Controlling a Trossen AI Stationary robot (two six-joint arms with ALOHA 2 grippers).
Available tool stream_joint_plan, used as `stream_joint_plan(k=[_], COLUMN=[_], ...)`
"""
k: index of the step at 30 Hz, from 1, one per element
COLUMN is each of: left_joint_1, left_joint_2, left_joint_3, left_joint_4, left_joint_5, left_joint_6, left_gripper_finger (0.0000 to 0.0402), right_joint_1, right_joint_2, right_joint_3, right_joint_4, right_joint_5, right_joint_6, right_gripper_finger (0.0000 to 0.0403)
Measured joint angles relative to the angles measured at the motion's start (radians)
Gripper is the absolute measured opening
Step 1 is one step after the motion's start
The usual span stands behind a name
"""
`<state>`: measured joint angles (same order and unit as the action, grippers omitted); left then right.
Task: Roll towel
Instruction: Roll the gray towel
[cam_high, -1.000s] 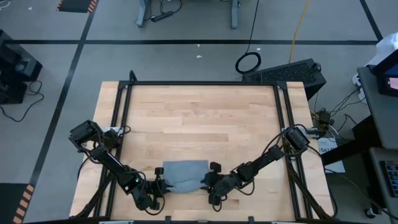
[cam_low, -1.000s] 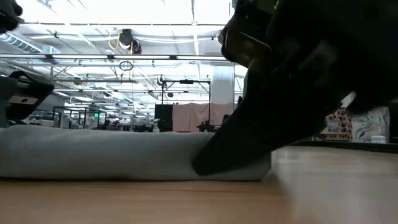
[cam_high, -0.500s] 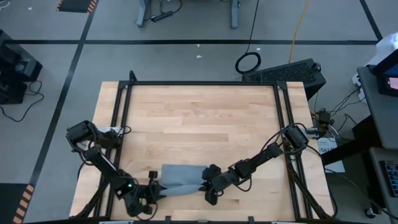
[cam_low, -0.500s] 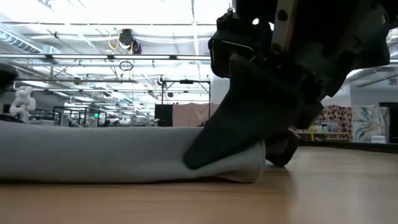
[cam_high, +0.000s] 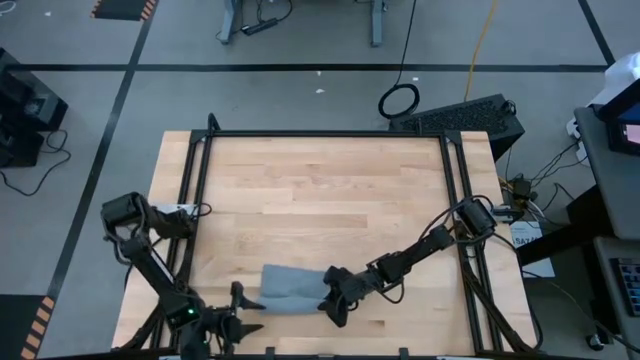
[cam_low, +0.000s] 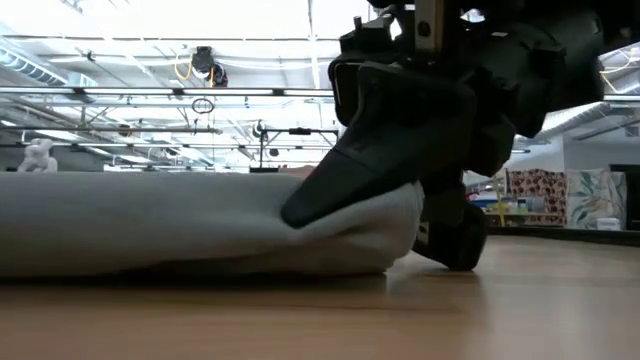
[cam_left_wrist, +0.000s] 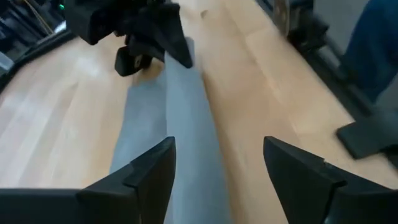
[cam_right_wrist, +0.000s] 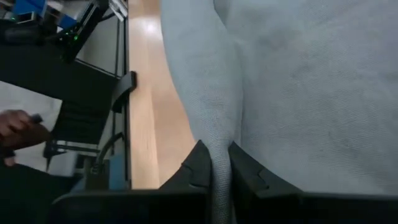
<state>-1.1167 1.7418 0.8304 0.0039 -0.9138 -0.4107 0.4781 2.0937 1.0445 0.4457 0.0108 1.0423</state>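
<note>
The grey towel (cam_high: 290, 288) lies as a long, partly rolled bundle near the table's front edge, resting lengthwise on the wood (cam_low: 150, 225). My right gripper (cam_high: 330, 303) is at the towel's right end and shut on it. My left gripper (cam_high: 245, 312) stands open just off the towel's left end, toward the near left corner. In the left wrist view its two fingers (cam_left_wrist: 217, 146) stand apart on either side of the line of the towel (cam_left_wrist: 180, 106), touching nothing that I can see. My right gripper pinches a raised fold at the towel's right end (cam_right_wrist: 221, 155) between its two fingers (cam_right_wrist: 198, 163). The fingers come slanting down from the table's right (cam_low: 330, 190). That end is lifted a little off the wood, and the rest of the towel lies on the table.
Black frame rails (cam_high: 195, 190) run along the table's left, right and far sides. The bare wooden top (cam_high: 320, 190) stretches away beyond the towel. A person's hand (cam_right_wrist: 18, 130) shows off the table in the right wrist view, and blue clothing (cam_left_wrist: 373, 43) in the left wrist view.
My left gripper has opened, let go of the towel's left end and drawn back toward the near left corner. My right gripper has shut on the towel's right end and shifted slightly toward the table's front edge. That end now stands raised and the bundle is about as wide as before.
</note>
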Motion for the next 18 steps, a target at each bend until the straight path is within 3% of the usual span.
stream_joint_plan(k=[10, 14, 18], left_joint_1=[0.086, 0.119, 0.142], left_joint_2=[0.127, 0.141, 0.142], left_joint_3=[0.000, 0.000, 0.000], left_joint_4=[0.048, 0.049, 0.050], left_joint_5=[-0.006, 0.083, 0.113], left_joint_6=[0.025, 0.026, -0.039], left_gripper_finger=[0.0247, 0.0244, 0.0197], right_joint_1=[-0.021, -0.021, -0.022], right_joint_2=[0.000, 0.000, 0.000], right_joint_3=[0.001, 0.001, 0.001], right_joint_4=[0.000, 0.000, 0.000], right_joint_5=[-0.047, -0.046, -0.046], right_joint_6=[0.031, 0.036, 0.039], right_gripper_finger=[0.0013, 0.0013, 0.0013])
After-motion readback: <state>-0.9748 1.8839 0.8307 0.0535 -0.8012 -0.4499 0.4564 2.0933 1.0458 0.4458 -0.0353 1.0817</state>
